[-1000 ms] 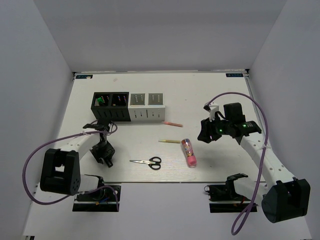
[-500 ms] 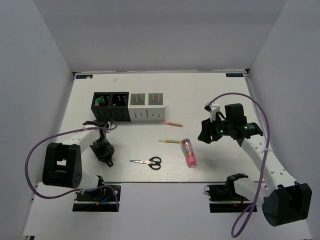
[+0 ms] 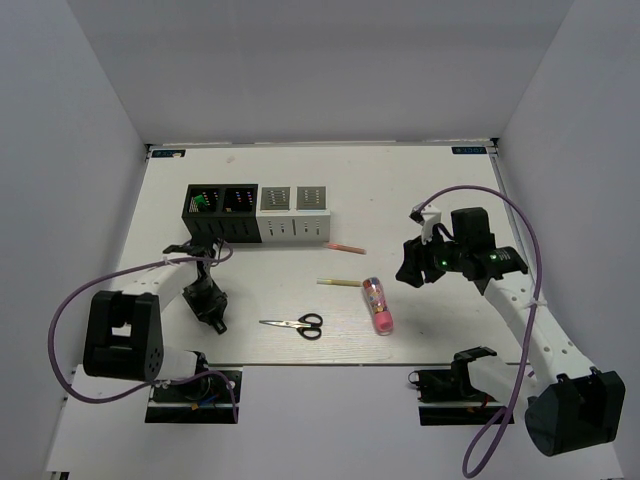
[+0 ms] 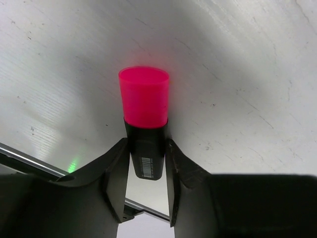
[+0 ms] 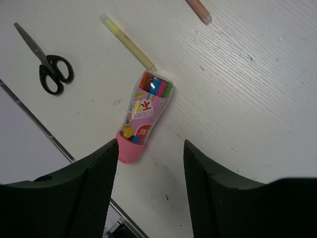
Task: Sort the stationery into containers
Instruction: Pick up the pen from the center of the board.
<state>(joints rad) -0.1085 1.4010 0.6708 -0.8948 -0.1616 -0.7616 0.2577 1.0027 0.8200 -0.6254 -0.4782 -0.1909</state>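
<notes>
In the left wrist view a black marker with a red cap [image 4: 144,96] stands between my left gripper's [image 4: 147,163] fingers, which press both sides of its body just above the white table. From above, the left gripper [image 3: 208,310] hides the marker. My right gripper [image 3: 410,268] hangs open, with the clear pink-ended tube [image 5: 146,115] just ahead of its fingertips. On the table lie the tube [image 3: 378,305], black scissors [image 3: 296,325], a yellow pencil [image 3: 340,283] and a pink pen [image 3: 345,247]. The containers [image 3: 258,213], two black and two white, stand at the back left.
A green-capped marker [image 3: 200,202] shows in the leftmost black holder. The table's near edge [image 5: 44,131] runs close below the scissors [image 5: 49,69] and the tube. White walls close in the table on three sides.
My left gripper's jaws have come together on the red-capped marker. The right arm has hardly moved.
</notes>
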